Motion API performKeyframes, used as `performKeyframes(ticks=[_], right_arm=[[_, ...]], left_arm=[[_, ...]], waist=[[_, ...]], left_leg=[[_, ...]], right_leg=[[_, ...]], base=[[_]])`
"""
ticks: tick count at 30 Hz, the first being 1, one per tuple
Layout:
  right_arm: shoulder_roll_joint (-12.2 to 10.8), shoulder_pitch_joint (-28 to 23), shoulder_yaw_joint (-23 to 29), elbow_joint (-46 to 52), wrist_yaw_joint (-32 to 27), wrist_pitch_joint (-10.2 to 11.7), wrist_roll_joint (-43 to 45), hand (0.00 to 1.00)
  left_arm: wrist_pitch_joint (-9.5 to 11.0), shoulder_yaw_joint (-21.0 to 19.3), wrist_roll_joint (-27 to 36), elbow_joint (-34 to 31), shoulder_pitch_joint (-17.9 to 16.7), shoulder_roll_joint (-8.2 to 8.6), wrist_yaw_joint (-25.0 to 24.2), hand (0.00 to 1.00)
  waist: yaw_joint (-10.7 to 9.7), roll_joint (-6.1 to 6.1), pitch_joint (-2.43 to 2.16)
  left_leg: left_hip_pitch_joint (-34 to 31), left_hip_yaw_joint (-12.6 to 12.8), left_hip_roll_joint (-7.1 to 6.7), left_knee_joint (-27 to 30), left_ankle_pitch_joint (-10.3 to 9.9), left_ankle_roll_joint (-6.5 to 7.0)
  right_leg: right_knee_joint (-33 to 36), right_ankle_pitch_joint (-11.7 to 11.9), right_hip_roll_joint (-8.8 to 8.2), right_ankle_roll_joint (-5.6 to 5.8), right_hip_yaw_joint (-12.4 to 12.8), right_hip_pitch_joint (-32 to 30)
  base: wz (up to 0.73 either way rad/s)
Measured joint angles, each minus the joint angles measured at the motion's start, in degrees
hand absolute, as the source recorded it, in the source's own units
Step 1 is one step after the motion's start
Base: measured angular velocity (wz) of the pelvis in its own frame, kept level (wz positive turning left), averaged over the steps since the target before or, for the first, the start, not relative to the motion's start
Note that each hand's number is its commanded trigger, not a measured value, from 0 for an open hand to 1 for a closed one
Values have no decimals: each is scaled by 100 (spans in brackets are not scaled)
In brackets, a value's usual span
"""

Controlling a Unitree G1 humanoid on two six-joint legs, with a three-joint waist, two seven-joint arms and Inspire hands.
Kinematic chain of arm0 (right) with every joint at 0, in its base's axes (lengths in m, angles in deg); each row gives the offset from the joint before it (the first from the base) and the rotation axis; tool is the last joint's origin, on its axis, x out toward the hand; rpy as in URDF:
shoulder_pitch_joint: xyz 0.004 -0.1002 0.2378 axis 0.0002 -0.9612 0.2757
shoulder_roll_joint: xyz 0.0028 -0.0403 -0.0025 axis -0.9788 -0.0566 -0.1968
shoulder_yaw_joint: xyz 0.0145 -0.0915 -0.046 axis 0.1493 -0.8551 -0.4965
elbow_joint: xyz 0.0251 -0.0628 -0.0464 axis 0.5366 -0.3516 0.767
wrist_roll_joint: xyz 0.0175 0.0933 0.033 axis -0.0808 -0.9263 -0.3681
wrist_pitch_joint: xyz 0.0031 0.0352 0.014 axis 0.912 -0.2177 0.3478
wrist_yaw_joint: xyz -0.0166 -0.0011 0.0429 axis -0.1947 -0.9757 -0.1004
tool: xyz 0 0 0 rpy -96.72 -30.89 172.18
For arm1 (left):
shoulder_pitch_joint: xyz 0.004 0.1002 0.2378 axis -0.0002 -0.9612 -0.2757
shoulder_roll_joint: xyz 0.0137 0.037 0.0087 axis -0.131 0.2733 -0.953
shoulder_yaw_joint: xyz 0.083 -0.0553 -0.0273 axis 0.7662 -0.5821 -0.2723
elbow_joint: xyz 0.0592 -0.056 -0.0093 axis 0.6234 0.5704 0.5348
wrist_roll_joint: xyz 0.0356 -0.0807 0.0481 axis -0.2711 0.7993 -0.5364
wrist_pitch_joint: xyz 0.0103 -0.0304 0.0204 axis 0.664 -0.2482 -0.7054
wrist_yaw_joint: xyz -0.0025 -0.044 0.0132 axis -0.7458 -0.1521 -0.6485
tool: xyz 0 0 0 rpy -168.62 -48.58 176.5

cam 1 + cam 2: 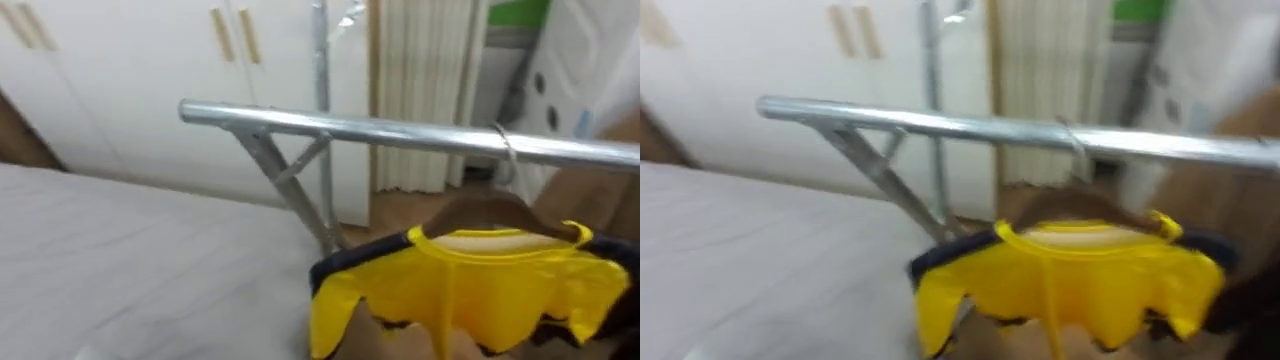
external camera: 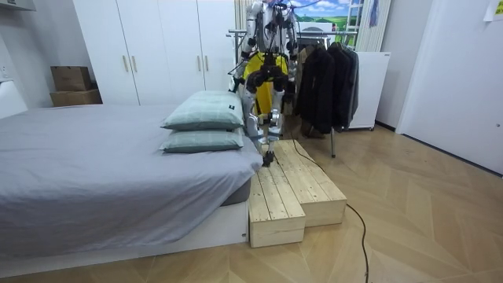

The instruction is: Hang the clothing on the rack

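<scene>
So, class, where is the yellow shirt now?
The yellow shirt sits lower right in the eye views, on a wooden hanger hooked on the metal rail, beside the bed.

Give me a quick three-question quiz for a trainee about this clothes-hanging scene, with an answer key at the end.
1. True or false: the hook loops over the metal rail.
2. What colour is the garment on the wooden hanger? A red, B yellow, C green.
3. In the room view, what does the robot stand on, beside the bed?
Key: 1 true; 2 B; 3 a wooden platform.
</scene>
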Motion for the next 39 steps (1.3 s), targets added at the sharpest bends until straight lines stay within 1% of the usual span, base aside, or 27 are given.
performKeyframes(ticks=[1,2,4,5,7,9,11,12,13,15,17,18,19,20,22,23,24,25,26,28,29,30,31,33,34,37,39], right_arm=[[-30,0,1,0,-27,-34,137,0],[-38,-1,0,0,-25,-38,204,0],[-31,10,-4,1,-24,-46,321,0],[-24,15,-4,2,-24,-47,350,0],[-4,68,-3,4,-47,-90,356,0],[5,67,-10,7,-76,-102,250,0],[19,78,0,7,-96,-105,131,0],[10,107,0,16,-137,-105,110,0],[-21,130,12,23,-173,-104,-13,0],[-83,203,69,57,-204,-78,-340,0],[-204,262,191,58,-202,-53,-652,0],[-293,263,301,56,-198,-52,-791,0],[-351,193,449,58,-198,-55,-967,0],[-368,144,525,54,-202,-68,-1046,0],[-427,-21,930,10,-185,-102,-1224,0],[-426,-50,993,9,-188,-100,-1263,0],[-428,-102,1081,-6,-191,-100,-1360,0],[-427,-150,1124,-5,-196,-103,-1375,0],[-427,-170,1126,-5,-197,-103,-1379,0],[-424,-217,1139,-2,-201,-108,-1392,0],[-424,-232,1140,-2,-205,-114,-1390,0],[-424,-245,1141,23,-217,-153,-1386,0],[-424,-196,1138,25,-223,-170,-1352,0],[-412,-151,1129,26,-279,-169,-1344,0],[-407,-116,1119,39,-320,-165,-1348,0],[-407,-114,1095,35,-346,-162,-1358,0],[-399,-66,874,30,-432,-166,-1371,0]], left_arm=[[10,44,41,1,-2,5,-74,0],[16,90,51,0,-3,5,-90,0],[93,240,56,-26,-1,31,-156,0],[119,281,56,-31,-1,34,-160,0],[139,416,53,-69,0,40,-172,0],[139,450,54,-74,31,48,-200,0],[140,449,56,-74,70,59,-203,0],[140,449,63,-73,76,61,-203,0],[140,449,76,-72,81,64,-203,0],[139,447,195,-68,87,110,-203,0],[139,441,256,-51,86,152,-210,0],[135,441,280,-39,88,159,-247,0],[109,434,279,-8,88,158,-280,0],[83,406,279,32,88,159,-296,0],[-46,51,267,265,-50,95,-310,0],[-87,-55,258,325,-108,47,-310,0],[-184,-231,263,475,-215,-104,-310,0],[-315,-342,263,615,-296,-288,-307,0],[-371,-360,259,671,-344,-387,-284,0],[-627,-648,233,757,-643,-631,-112,0],[-655,-745,233,758,-681,-657,-67,0],[-684,-814,217,759,-718,-688,26,0],[-714,-824,158,759,-772,-709,117,0],[-802,-833,148,758,-873,-684,212,0],[-848,-827,148,758,-928,-656,245,0],[-925,-816,151,758,-940,-625,330,0],[-969,-771,151,758,-947,-583,470,0]], waist=[[-2,-24,2],[-5,-35,-6],[-6,-52,-13],[-2,-50,-18],[-4,-48,-34],[-6,-42,-43],[20,-58,-39],[38,-54,-53],[40,-82,-71],[42,-101,-79],[33,-77,-74],[-71,-69,-76],[-185,-66,-74],[-215,-74,-74],[-201,-94,-92],[-198,-85,-95],[-199,-92,-100],[-200,-93,-101],[-206,-84,-95],[-266,-89,-94],[-288,-88,-93],[-310,-87,-93],[-314,-91,-87],[-317,-86,-62],[-314,-48,-65],[-321,-39,-55],[-284,-63,-53]], left_leg=[[114,39,47,136,-49,-43],[164,46,52,174,-80,-64],[421,174,42,199,-143,-53],[484,181,10,158,-166,-87],[799,303,-121,-285,-193,-135],[1042,409,-205,-735,-223,-198],[1171,551,-263,-1047,-197,-242],[1203,661,-278,-1175,-172,-288],[1215,673,-297,-1261,-189,-338],[1218,719,-304,-1310,-260,-446],[1201,620,-297,-1317,-280,-441],[1152,397,-286,-1318,-303,-398],[1072,58,-291,-1319,-337,-338],[1040,-87,-307,-1322,-345,-321],[898,-666,-405,-1316,-276,-188],[870,-790,-422,-1314,-266,-171],[818,-1015,-489,-1330,-232,-112],[793,-1201,-521,-1351,-213,-82],[788,-1297,-539,-1371,-207,-71],[712,-1681,-622,-1376,-185,-27],[693,-1803,-655,-1376,-176,-1],[655,-1999,-715,-1382,-166,55],[609,-2160,-795,-1380,-138,103],[576,-2370,-902,-1372,-113,141],[517,-2456,-910,-1302,-110,151],[354,-2672,-1007,-1173,-94,178],[258,-2741,-1072,-1133,-49,188]], right_leg=[[5,-67,1,15,-253,89],[6,-95,1,23,-378,118],[13,-144,16,40,-823,190],[16,-146,24,41,-892,195],[113,-145,42,39,-1222,189],[215,-144,40,37,-1435,195],[276,-144,40,37,-1525,198],[280,-144,36,36,-1558,188],[302,-140,32,30,-1622,188],[304,-95,25,-7,-1653,186],[316,17,5,-28,-1607,202],[339,76,-14,-9,-1337,215],[360,126,-35,50,-781,211],[369,151,-51,90,-508,209],[388,245,-107,234,340,194],[387,267,-108,264,554,195],[363,300,-116,322,988,203],[325,340,-106,391,1254,244],[283,352,-95,410,1346,288],[246,344,-97,499,1596,412],[226,339,-92,517,1703,455],[191,322,-115,596,1967,517],[182,295,-144,663,2245,539],[181,269,-178,718,2411,571],[179,269,-183,731,2477,579],[147,247,-197,778,2543,576],[41,187,-192,855,2850,574]], base=[[120],[110],[103],[84],[65],[56],[46],[35],[19],[12],[30],[95],[121],[139],[121],[102],[98],[95],[88],[88],[103],[93],[79],[47],[41],[39],[20]])
